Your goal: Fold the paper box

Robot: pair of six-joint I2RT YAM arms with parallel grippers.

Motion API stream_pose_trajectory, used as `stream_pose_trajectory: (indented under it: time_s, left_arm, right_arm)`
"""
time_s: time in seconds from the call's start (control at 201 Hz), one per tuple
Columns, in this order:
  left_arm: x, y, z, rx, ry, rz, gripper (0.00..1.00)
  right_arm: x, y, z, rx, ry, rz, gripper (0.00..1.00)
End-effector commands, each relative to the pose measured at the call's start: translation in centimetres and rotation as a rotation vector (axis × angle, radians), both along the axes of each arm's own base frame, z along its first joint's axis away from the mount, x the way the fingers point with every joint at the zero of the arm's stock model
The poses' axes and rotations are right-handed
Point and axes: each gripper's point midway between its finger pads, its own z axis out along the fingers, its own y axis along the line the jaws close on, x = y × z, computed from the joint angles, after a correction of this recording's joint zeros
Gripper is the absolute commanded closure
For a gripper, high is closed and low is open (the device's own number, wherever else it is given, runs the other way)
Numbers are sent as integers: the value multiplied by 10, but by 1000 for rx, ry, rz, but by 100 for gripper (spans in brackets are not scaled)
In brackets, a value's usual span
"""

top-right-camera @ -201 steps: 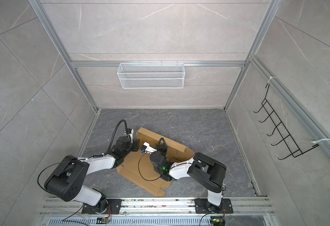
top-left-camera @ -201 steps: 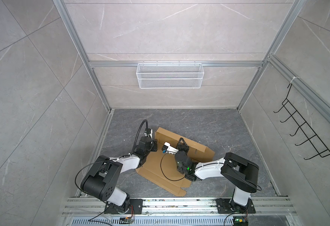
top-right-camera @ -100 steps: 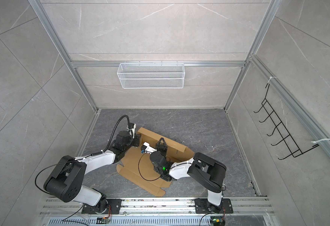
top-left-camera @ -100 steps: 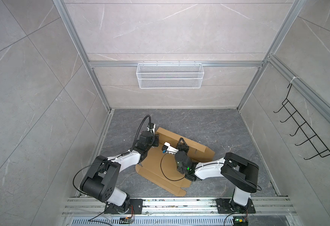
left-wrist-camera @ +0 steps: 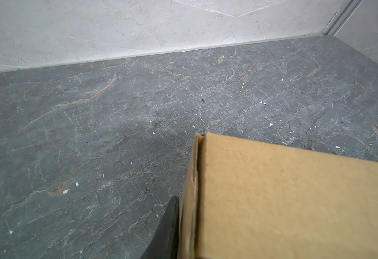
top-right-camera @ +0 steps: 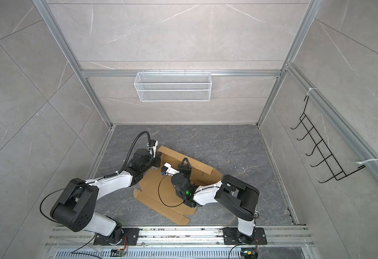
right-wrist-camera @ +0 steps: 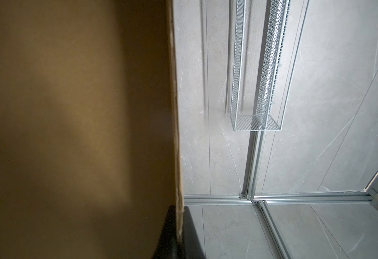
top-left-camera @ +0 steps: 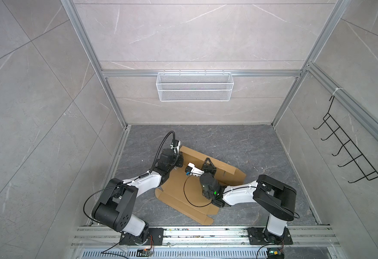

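Observation:
The paper box [top-left-camera: 176,192] [top-right-camera: 152,190] is brown cardboard lying partly flat on the dark marble floor, with its far wall raised. My left gripper [top-left-camera: 180,161] [top-right-camera: 160,160] sits at the left end of that raised wall. In the left wrist view one dark finger [left-wrist-camera: 167,231] presses flat against the folded cardboard edge [left-wrist-camera: 189,201]; the other finger is hidden behind the panel [left-wrist-camera: 295,201]. My right gripper [top-left-camera: 207,164] [top-right-camera: 184,164] [right-wrist-camera: 180,208] is shut on the wall's top edge, a finger on each side of the board [right-wrist-camera: 71,112].
A white wire mesh basket [top-left-camera: 194,86] [right-wrist-camera: 255,67] hangs on the back wall. A black hook rack [top-left-camera: 351,152] is on the right wall. Aluminium rails [top-left-camera: 183,233] run along the front. Bare floor [top-left-camera: 250,145] lies behind and right of the box.
My left gripper has moved forward to the left end of the raised wall and its jaws have narrowed onto the cardboard. The right arm has held still.

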Motion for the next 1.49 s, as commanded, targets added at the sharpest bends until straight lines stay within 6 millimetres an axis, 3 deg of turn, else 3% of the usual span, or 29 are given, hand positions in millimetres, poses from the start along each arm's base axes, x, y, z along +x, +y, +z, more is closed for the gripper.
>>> stream_pose_trajectory:
  time_s: [0.0, 0.179, 0.338, 0.508, 0.642, 0.801, 0.916, 1.03, 1.224, 1.488]
  left_arm:
    - [4, 7, 16, -21, -75, 35, 87]
    - [0, 13, 19, -30, -103, 59, 90]
    - [-3, 21, 16, -29, -108, 96, 90]
    - [-6, 34, 17, -31, -126, 156, 90]
    - [-7, 45, 18, -15, -136, 211, 90]
    - [-8, 60, 22, -1, -150, 288, 89]
    - [-9, 63, 23, -5, -154, 303, 89]
    - [-12, 64, 23, -27, -155, 313, 89]
    - [-20, 64, 20, -31, -154, 314, 90]
    - [-28, 68, 15, -40, -124, 327, 90]
  right_arm:
    - [-5, 5, -28, -107, 78, 35, 91]
    - [-5, 8, -8, -66, 87, 51, 70]
    - [-8, 10, 5, -7, 151, 69, 59]
    - [-14, 12, 33, 147, 208, 91, 50]
    - [-28, 14, 35, 242, 316, 151, 41]
    - [-42, 15, 44, 367, 424, 177, 40]
    - [-54, 19, 71, 620, 507, 193, 40]
    - [-46, 5, 93, 925, 587, 61, 41]
    - [-32, -33, 77, 1230, 739, -285, 45]
    - [-10, -69, 61, 1465, 882, -555, 48]
